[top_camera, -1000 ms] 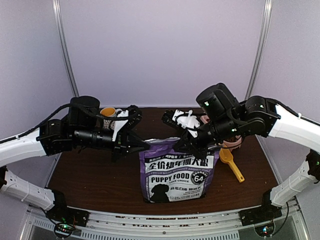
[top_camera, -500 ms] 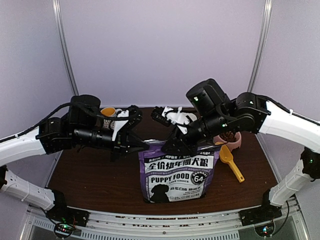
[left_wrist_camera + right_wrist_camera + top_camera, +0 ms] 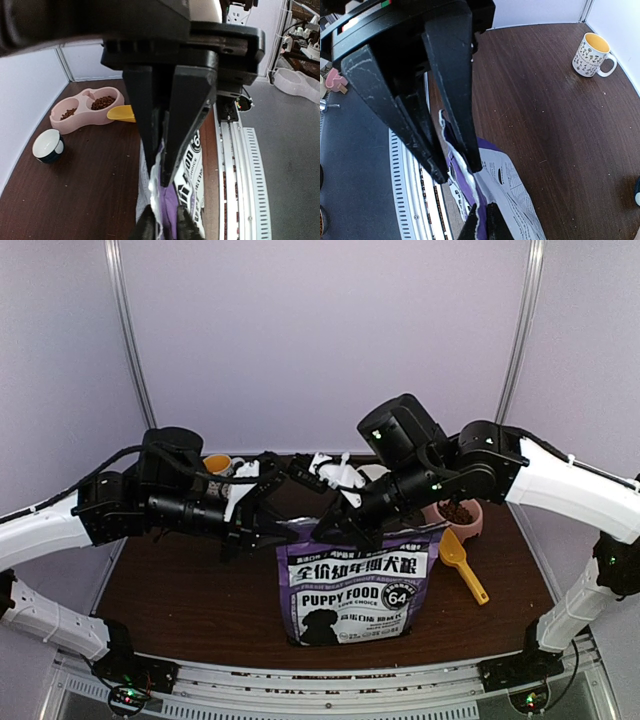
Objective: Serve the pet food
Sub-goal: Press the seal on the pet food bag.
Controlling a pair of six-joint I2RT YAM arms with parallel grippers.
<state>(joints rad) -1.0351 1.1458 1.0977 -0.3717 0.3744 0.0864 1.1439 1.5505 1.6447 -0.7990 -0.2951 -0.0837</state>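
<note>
Fingers of my left gripper [image 3: 165, 227] clamp the torn top edge of the purple food bag [image 3: 355, 585]; my right gripper [image 3: 481, 220] pinches that edge too. Kibble [image 3: 103, 102] lies in the pink bowl [image 3: 80, 125].

A purple bag [image 3: 355, 585] stands upright near the table's [image 3: 180, 590] front edge. The left gripper [image 3: 290, 529] meets its top-left corner — the right gripper [image 3: 335, 530] nips the top edge just beside. Right of the bag lie a yellow scoop [image 3: 463, 568] and, behind that, a pink bowl [image 3: 475, 526] holding kibble [image 3: 458, 510] — a mug [image 3: 218, 465] stands behind it to the left.
</note>
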